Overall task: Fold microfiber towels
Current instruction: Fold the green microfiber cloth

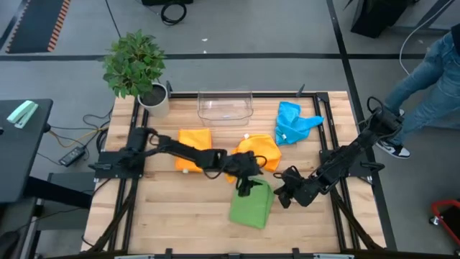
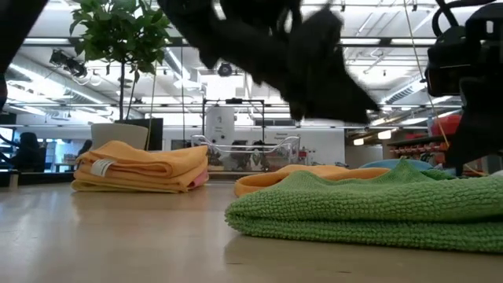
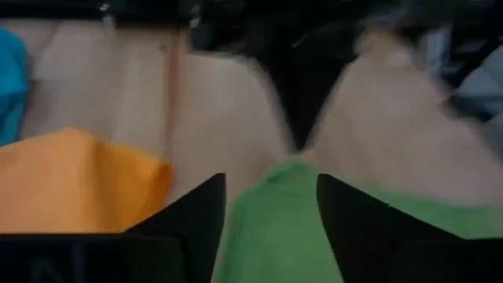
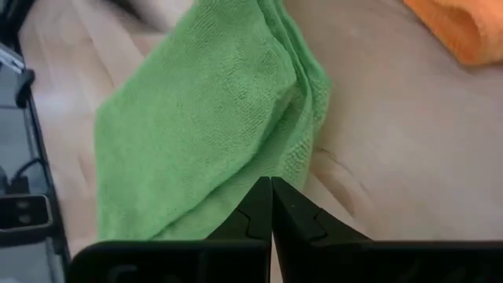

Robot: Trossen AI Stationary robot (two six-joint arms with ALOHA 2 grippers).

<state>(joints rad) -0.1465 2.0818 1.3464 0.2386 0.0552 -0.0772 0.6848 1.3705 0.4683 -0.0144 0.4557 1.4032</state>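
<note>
On the wooden table [image 1: 180, 208] we see the green towel [image 1: 253, 203] folded, near the front. Left gripper [image 1: 246, 185] hovers at its back edge, fingers apart; right gripper [image 1: 284, 196] is closed beside it (holding nothing). We fear a finger catches the fold and opens it.

bare table [image 1: 180, 208] left of green towel [image 1: 251, 205]; plant [image 1: 135, 66] blocks far-left corner.

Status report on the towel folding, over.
Left gripper open over the green towel, nothing held. Right gripper shut, empty, beside that towel. Folded orange stack done; blue towel still crumpled. Nothing in the way.
</note>
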